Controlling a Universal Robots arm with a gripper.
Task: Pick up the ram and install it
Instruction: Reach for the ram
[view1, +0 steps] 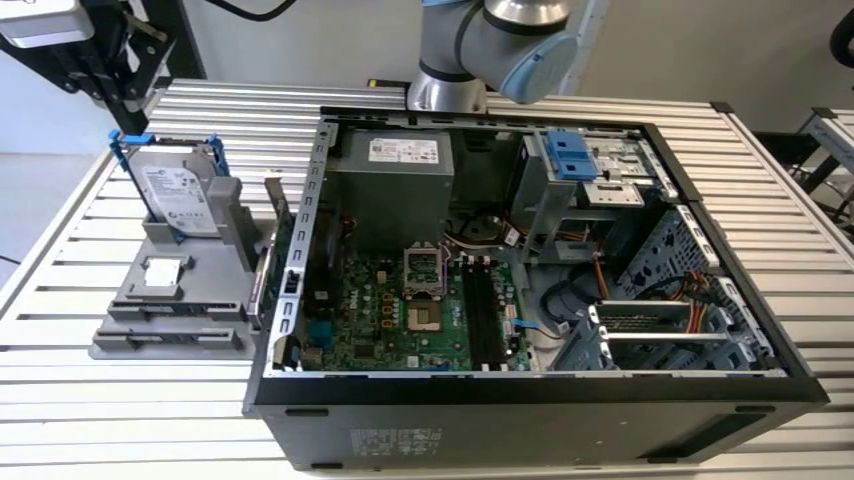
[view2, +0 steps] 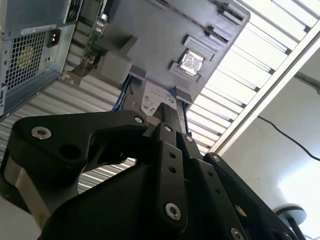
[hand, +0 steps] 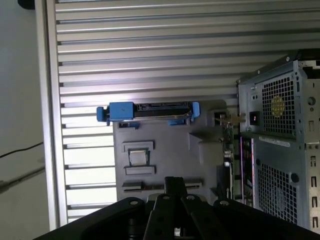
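While its gripper (view1: 123, 95) hangs high above a grey parts fixture (view1: 200, 300), the arm (view1: 521, 45) stands with its base behind an open computer case (view1: 534, 410) on a slatted metal table (view1: 787, 180). Both wrist views look down past the fingertips (hand: 175, 182), which appear drawn together into one dark block with nothing seen between them, so the tool reads as clenched and empty. Under it the fixture carries a hard drive (view1: 180, 195) upright in a blue frame, a square processor (view1: 160, 272) lying flat and, at the end nearest the exterior camera, long narrow slots (hand: 160, 186). Just where the ram sits cannot be told for certain. Judged from the layout, one of those slots is its likeliest bed. That would put the stick below the gripper, toward the fixture's near end, its long axis running across the fixture, parallel to the drive's broad face. The green motherboard (view1: 387, 320) lies on the case floor, to the exterior view's right of the fixture, and its dark memory sockets (view1: 483, 315) run alongside the case's side wall, roughly square to the fixture's slots. On that reading, stick and sockets stand about a quarter turn apart, with the case wall between them.
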